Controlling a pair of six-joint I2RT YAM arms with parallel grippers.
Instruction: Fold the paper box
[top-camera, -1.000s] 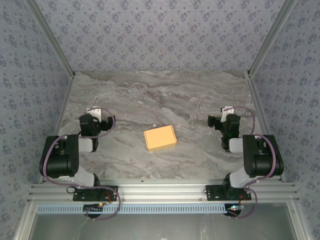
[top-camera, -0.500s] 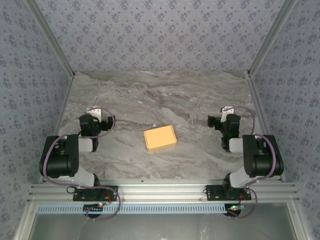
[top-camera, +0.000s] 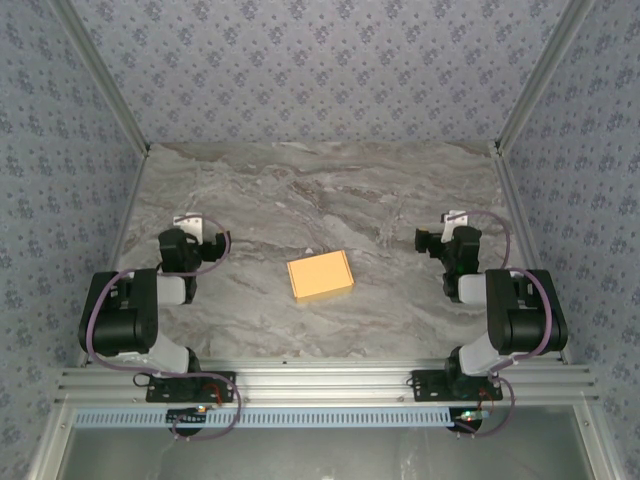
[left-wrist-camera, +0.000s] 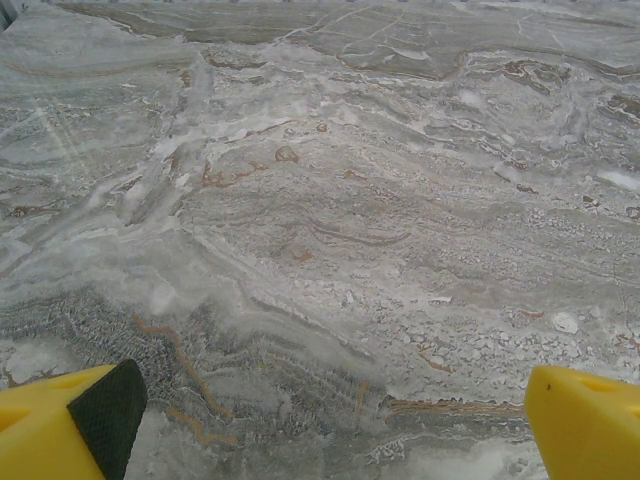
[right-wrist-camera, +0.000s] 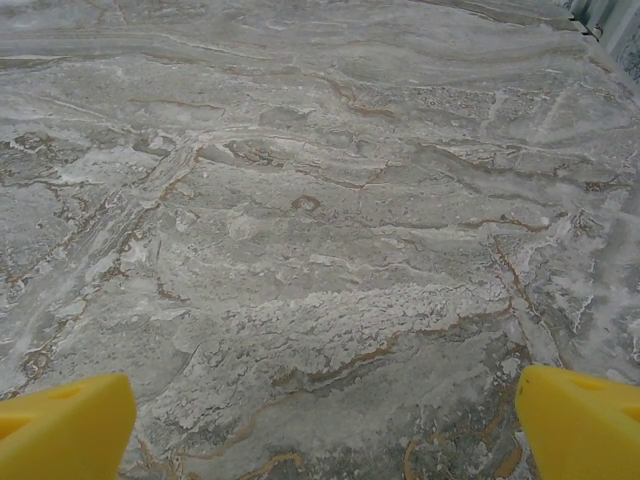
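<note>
Resting flat in the middle of the counter (top-camera: 330, 190): one box (top-camera: 320, 276), yellow-orange, rectangular, slightly skewed, between the two arms and well apart from both. Left claw (left-wrist-camera: 328, 430): yellow fingers (left-wrist-camera: 585, 420) spread wide, bare marble between them, holding nothing; one finger bears a dark pad (left-wrist-camera: 108, 415). Right claw (right-wrist-camera: 325, 430): fingers likewise spread wide, empty, above veined grey stone. Arms: both folded close to their bases, one claw near each side of the counter. Walls (top-camera: 320, 70): blue-grey patterned covering on three sides.
</note>
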